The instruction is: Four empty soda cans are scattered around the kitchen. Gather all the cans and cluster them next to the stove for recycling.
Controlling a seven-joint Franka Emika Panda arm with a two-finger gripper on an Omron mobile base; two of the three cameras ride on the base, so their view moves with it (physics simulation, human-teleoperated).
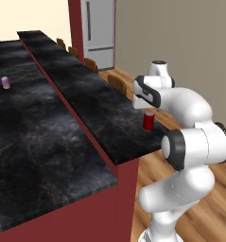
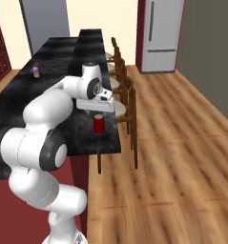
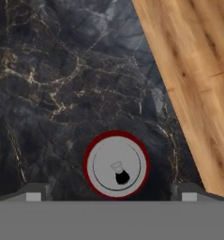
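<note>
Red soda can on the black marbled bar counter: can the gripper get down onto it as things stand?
Probably yes. The open gripper hangs right above the upright red soda can, with nothing between them.

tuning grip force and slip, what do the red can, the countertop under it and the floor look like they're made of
Red can: looks like thin painted metal, with a bare silver lid and a pull-tab opening. Countertop: seems polished black stone, marble-like, with pale gold-white veins and a soft sheen. Floor: looks like light wood planks, with visible grain and board seams. Everything is rendered, so these go by looks alone.
</note>
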